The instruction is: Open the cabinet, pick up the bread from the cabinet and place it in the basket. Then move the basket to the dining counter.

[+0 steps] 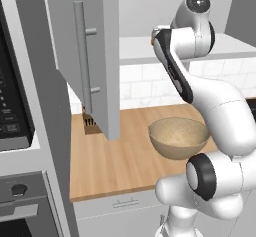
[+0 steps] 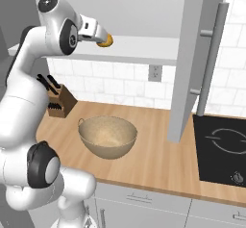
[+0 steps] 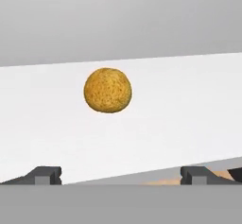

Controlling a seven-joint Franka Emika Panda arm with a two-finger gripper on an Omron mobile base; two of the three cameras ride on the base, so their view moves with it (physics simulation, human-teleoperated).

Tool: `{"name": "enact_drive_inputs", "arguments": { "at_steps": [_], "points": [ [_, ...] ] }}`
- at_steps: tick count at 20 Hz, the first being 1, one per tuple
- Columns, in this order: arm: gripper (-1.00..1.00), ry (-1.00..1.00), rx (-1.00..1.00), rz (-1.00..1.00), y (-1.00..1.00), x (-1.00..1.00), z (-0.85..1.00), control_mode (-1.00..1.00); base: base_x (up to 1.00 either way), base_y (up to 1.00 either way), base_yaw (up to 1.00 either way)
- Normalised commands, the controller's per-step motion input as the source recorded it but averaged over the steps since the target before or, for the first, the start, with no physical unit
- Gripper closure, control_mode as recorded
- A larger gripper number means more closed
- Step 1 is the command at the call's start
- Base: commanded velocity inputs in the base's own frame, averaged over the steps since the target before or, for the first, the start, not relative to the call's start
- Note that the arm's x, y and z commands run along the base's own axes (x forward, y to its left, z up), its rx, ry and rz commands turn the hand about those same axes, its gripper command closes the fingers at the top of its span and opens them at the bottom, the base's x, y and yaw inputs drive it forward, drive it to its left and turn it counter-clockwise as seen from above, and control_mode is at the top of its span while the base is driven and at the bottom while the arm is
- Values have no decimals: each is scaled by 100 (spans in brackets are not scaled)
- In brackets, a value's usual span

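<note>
White tiles back a warm wood-plank surface (image 2: 158, 155) here, with grey drawers below it and a black glass hob (image 2: 223, 150) set in at the right end.

Nearest thing on that surface is the tan woven bowl-shaped basket (image 2: 107, 136), round, deep, coarse-looking weave, with a little rim handle showing on its left side. It's empty as far as I can see. Behind it near the tiles sits a wooden knife block (image 2: 61, 102) with dark handles poking out.

Further up, the light grey flat-fronted cabinet door (image 1: 90, 56) with its long silver bar handle (image 1: 84, 56) is swung wide, so I'd call the opening step done. Now we're on the pick. The white arm's end effector (image 3: 120, 175) is raised to shelf height and its two dark fingers stand wide apart with nothing between them.

Farthest back: the small round golden-brown bun (image 3: 108, 90), matte and lightly speckled, resting on the smooth white cabinet shelf (image 3: 189, 109), straight ahead of the end effector in the hand view and a touch left of centre. Not touched yet, there's shelf between the tips and the bun.

Next move, I reckon: nudge slightly left, push forward until the fingers flank the bun, then close gently. It's a ball on a slick shelf, so it could roll if bumped off-centre.
</note>
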Motion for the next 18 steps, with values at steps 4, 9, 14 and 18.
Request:
{"name": "enact_drive_inputs", "arguments": {
  "at_steps": [4, 9, 14, 18],
  "points": [
    [-100, -1, 3, 0, 0, 29, 0, -100, 0, 0, 0],
    [-100, 0, 3, 0, 0, 50, 0, -100, 0, 0, 0],
    [-100, 0, 1, 0, 0, 41, 0, -100, 0, 0, 0],
    [-100, 0, 1, 0, 0, 43, -6, -100, 0, 0, 0]
  ]
}}
